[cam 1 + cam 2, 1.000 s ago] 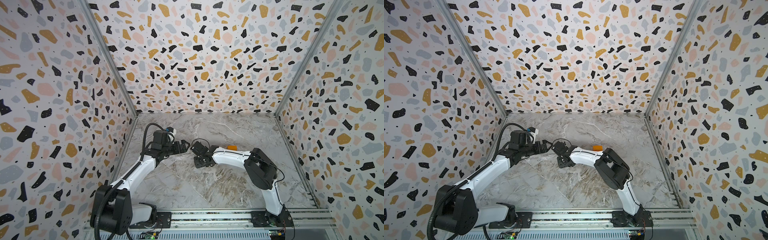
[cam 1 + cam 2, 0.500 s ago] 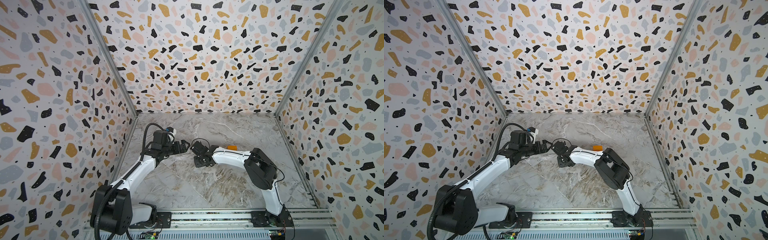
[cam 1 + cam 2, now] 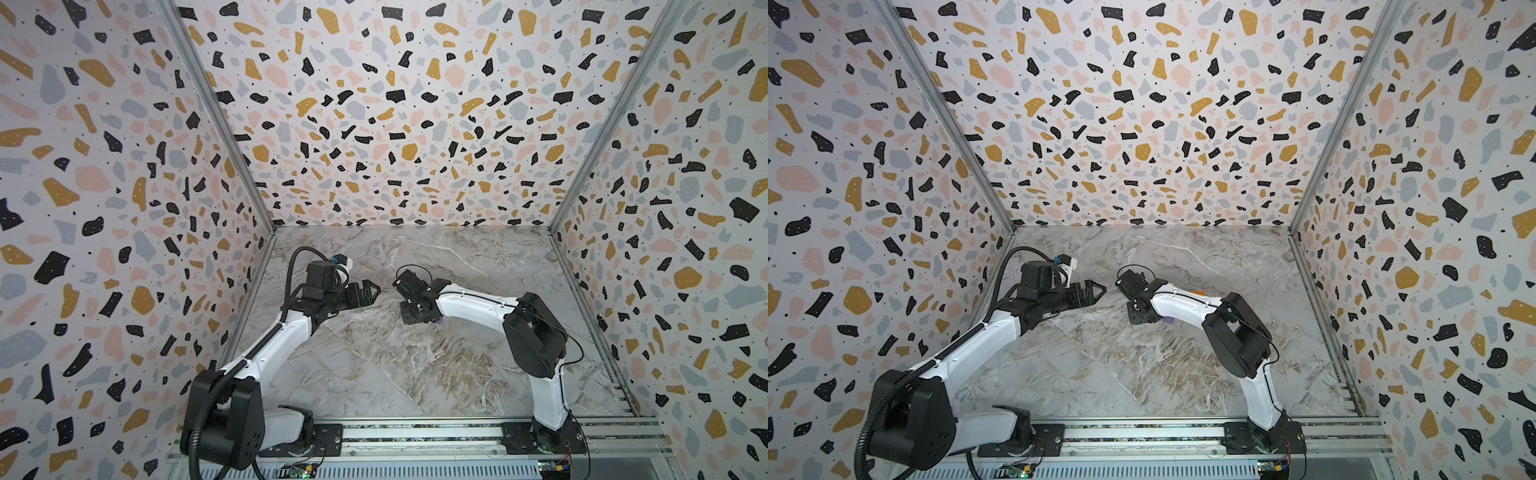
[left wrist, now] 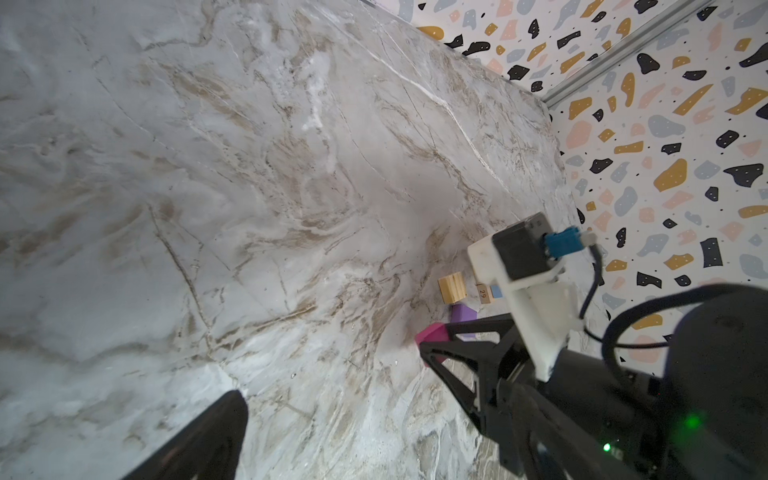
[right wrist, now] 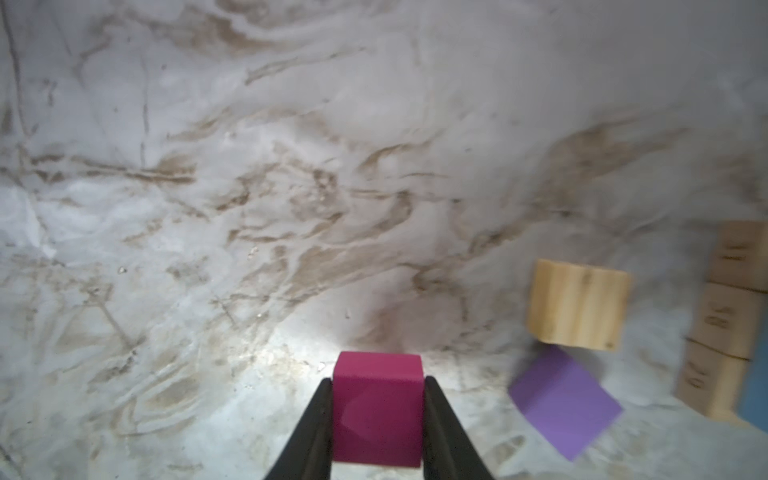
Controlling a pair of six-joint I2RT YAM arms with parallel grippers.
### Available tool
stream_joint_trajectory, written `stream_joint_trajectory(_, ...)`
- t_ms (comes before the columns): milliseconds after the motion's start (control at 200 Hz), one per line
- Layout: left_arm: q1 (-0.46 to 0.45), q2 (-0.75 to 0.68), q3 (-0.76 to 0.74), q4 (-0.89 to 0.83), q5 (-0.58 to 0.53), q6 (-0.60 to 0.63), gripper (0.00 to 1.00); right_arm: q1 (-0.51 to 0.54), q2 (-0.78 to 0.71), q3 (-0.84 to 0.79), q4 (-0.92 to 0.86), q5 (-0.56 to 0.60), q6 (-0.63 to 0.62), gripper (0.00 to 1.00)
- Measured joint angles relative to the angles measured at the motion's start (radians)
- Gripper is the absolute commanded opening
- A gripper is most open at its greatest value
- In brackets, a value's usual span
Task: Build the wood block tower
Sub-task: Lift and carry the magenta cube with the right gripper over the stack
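1. The right gripper point(image 5: 378, 379) is clamped on a magenta wooden cube point(image 5: 376, 409), one finger on each side face. It is low at the grey marble table point(image 5: 249, 166); whether the cube touches the table I cannot tell.
2. A purple wooden cube point(image 5: 565, 407) lies near it, just beside a plain tan wooden cube point(image 5: 577, 305).
3. Past those, three tan wooden bars point(image 5: 731, 316) sit in a touching row.
4. The left gripper point(image 3: 374, 290) hangs well apart from the blocks, jaws spread and empty.
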Motion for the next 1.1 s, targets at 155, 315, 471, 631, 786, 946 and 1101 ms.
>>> stream_joint_trajectory(155,0.0,0.0,0.0,0.004,0.008,-0.006,1.0,-0.055,-0.073,0.002,-0.035,0.013,-0.023,0.3)
stream_joint_trajectory(315,0.0,0.0,-0.001,0.006,0.011,-0.012,1.0,-0.109,-0.129,0.005,-0.076,0.023,-0.045,0.3)
stream_joint_trajectory(471,0.0,0.0,-0.001,0.006,0.012,-0.012,1.0,-0.164,-0.163,0.005,-0.105,0.03,-0.063,0.3)
stream_joint_trajectory(631,0.0,0.0,-0.001,0.006,0.015,-0.013,1.0,-0.22,-0.185,0.005,-0.122,0.029,-0.076,0.3)
stream_joint_trajectory(786,0.0,0.0,-0.002,0.007,0.018,-0.013,1.0,-0.264,-0.192,0.005,-0.135,0.026,-0.089,0.3)
stream_joint_trajectory(946,0.0,0.0,-0.002,0.006,0.018,-0.013,1.0,-0.301,-0.212,-0.007,-0.134,-0.001,-0.101,0.3)
stream_joint_trajectory(1101,0.0,0.0,-0.002,0.007,0.018,-0.012,1.0,-0.323,-0.223,-0.013,-0.135,-0.018,-0.116,0.3)
